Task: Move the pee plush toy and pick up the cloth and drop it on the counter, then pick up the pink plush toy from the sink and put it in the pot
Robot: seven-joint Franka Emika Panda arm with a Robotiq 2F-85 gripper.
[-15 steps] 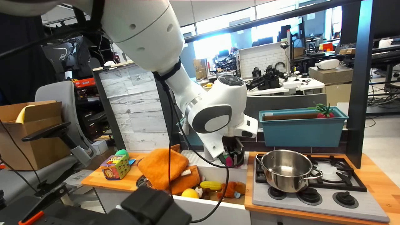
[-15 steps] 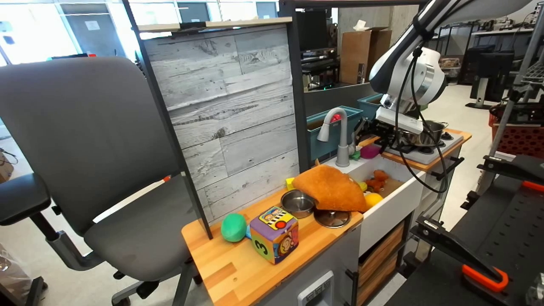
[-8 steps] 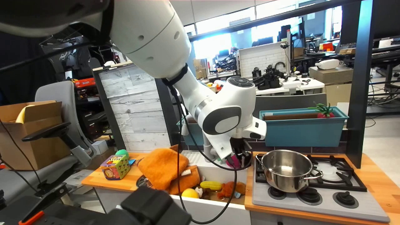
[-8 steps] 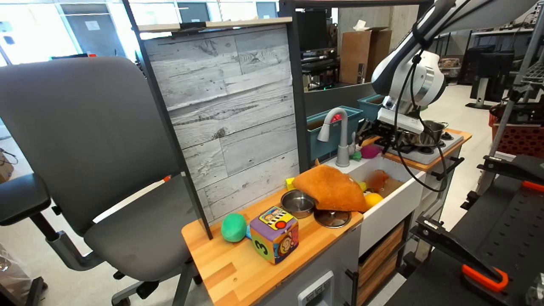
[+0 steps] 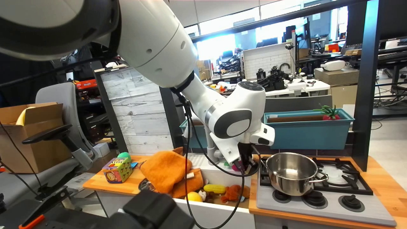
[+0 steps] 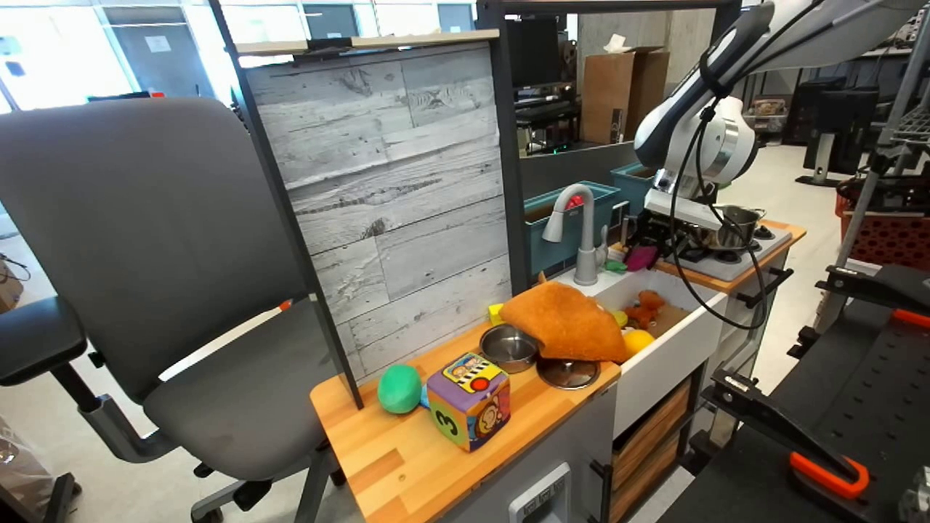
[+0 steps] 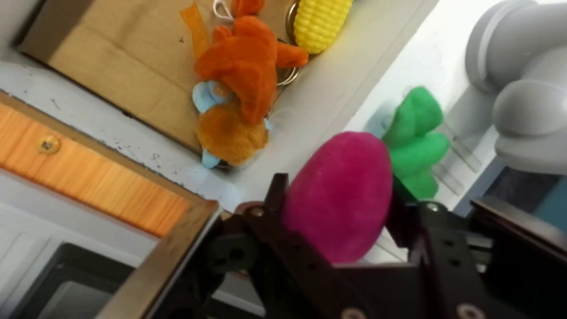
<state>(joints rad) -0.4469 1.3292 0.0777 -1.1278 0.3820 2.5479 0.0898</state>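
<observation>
The magenta pink plush toy is between the dark fingers of my gripper, which touch it on both sides. This is at the sink's rear ledge, beside the faucet; in an exterior view the pink plush toy looks tilted. Green leaf-like fabric lies against it; whether it is attached I cannot tell. The orange cloth drapes from the wooden counter over the edge of the white sink. The green pee plush toy rests at the counter's far end. The steel pot stands on the stove.
A grey faucet rises close to the gripper. Inside the sink are a yellow corn, a yellow ball and an orange plush. A toy cube, metal bowl and lid occupy the counter. A teal planter stands behind.
The arm has come toward the stove side and lower. My jaws have narrowed onto the pink plush toy, which has tipped. Cloth, pot and green toy have stayed put.
</observation>
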